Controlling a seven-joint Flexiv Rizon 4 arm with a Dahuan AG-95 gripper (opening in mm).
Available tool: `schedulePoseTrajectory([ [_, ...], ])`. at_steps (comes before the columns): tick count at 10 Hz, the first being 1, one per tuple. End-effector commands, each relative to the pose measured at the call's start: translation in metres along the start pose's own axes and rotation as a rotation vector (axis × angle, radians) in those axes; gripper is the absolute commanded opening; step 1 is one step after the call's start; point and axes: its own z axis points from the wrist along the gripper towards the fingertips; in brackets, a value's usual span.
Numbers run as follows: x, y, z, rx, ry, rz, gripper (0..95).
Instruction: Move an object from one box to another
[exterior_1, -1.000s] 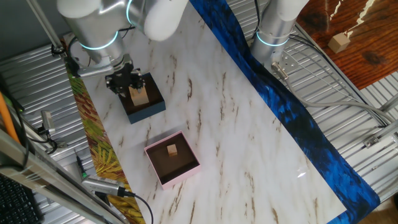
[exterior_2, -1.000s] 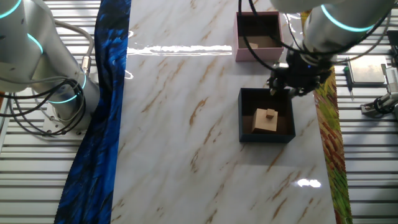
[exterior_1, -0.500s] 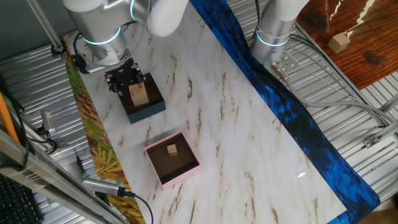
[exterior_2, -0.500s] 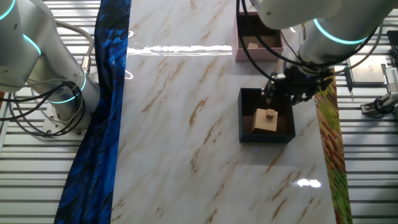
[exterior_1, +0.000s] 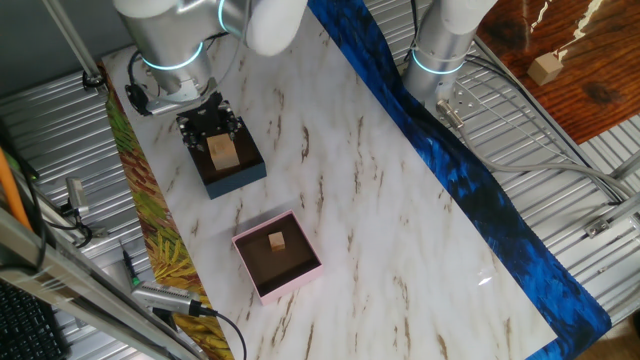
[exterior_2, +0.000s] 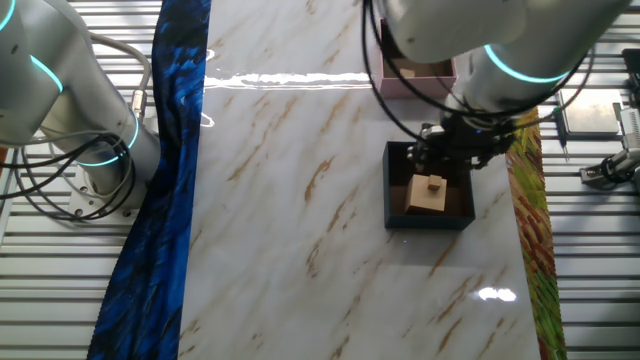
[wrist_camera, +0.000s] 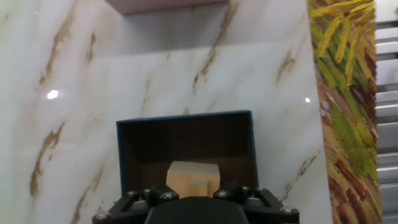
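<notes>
the wooden block (exterior_2: 427, 193) sits inside the navy-blue box (exterior_2: 394, 214), pale tan, with a smaller cube on top of it, and it lies near the box's middle in both fixed views. the gripper (exterior_2: 447, 158) hangs over the far edge of that box, just above and beside the block; its body hides the fingertips in both fixed views, and the hand view shows only the black base of the hand at the bottom edge, so i cannot tell how far the fingers are spread or whether they touch anything. in the hand view the block (wrist_camera: 192, 178) shows just ahead of the hand, inside the blue box (wrist_camera: 185, 119), with dark floor around it on the left and far sides.

no writing or labels can be read anywhere.

the blue box (exterior_1: 243, 172) stands near the table's edge where a strip of yellow-green leaf-print cloth (exterior_1: 158, 248) runs. the pink box (exterior_1: 306, 268) with a brown inside lies apart from it along the same edge, holding 1 small tan cube (exterior_1: 277, 240). the white marble table (exterior_1: 370, 200) is open between the boxes and the blue cloth strip (exterior_1: 455, 170) on the opposite side.
</notes>
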Motion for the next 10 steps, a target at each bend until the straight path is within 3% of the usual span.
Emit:
schedulePoseTrajectory([
  [1,0.001,0.003,0.005,0.005,-0.002,0.0,57.0],
  [10,0.008,0.004,0.022,0.026,-0.005,0.036,57.0],
])
